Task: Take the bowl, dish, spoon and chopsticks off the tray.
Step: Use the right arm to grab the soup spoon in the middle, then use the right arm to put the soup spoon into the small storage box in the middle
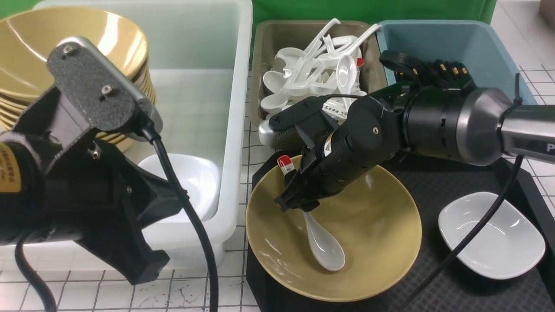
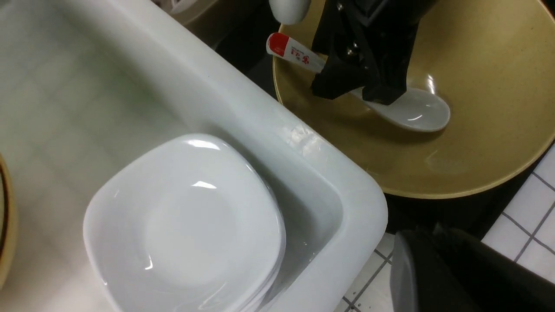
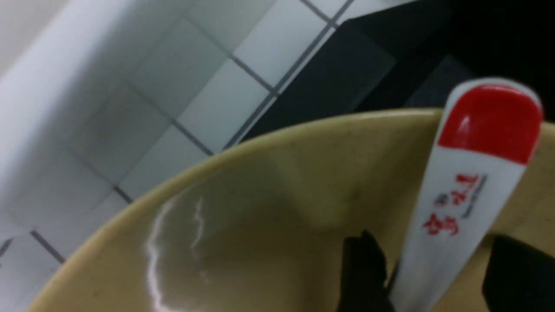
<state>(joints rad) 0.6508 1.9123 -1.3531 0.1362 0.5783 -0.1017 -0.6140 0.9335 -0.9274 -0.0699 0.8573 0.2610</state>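
Spoon [image 3: 455, 208]: red characters are printed along the white handle under the red tip, one resembling 富, the others unresolved | right arm [image 1: 524, 125]: a white "P" is cut off at the picture's edge | yellow label [image 1: 8, 173] on left arm [image 1: 65, 199]: print illegible.

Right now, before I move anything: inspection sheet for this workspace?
Surface: tiled table; black tray on it.
Job's things: spoon lies in bowl on tray; dish beside it on tray; chopsticks seemingly in blue bin, partly hidden.
Clutter: nothing seen.
Grippers: right gripper open, straddling spoon handle; left gripper shut, nothing seen in it.
Cables: right arm's cable crosses over dish; left arm's cable hangs before white bin.
Surroundings: white bin holds bowl stack and dish stack; olive bin holds white spoons; green backdrop.
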